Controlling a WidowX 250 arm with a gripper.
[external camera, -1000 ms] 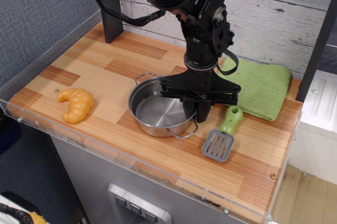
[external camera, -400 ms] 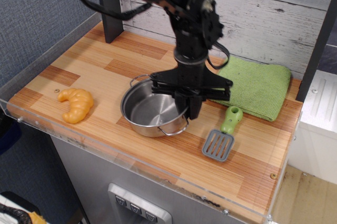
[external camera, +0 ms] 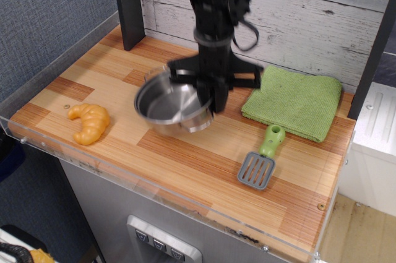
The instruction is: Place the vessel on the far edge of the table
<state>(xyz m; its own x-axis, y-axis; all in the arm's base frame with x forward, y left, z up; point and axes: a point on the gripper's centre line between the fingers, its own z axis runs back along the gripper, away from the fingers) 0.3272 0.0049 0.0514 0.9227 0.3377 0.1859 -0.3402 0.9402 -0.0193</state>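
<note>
The observation.image view shows the gripper (external camera: 210, 97) clenched on the right-hand rim of the pot (external camera: 168, 104), its dark fingers pinching the wall of the pot from above. The pot is round, so it has no real long axis; its open mouth faces up and tips slightly toward the camera. One wire loop handle shows at the back left rim, and a second near the front right rim, just under the gripper, is blurred. The pot is shallow, shiny steel, and its inside shows no contents. It appears lifted clear of the table (external camera: 204, 164), though the blur makes the gap under it hard to judge. It sits to the left of the gripper, over the middle of the wood-plank top. Further left of the gripper, near the front rim, a croissant (external camera: 90, 122) lies well apart from the pot. To the right of the gripper a folded green cloth (external camera: 294, 102) lies by the back wall. In front of the cloth lies a spatula (external camera: 262, 159) with a green handle and grey slotted blade.
</note>
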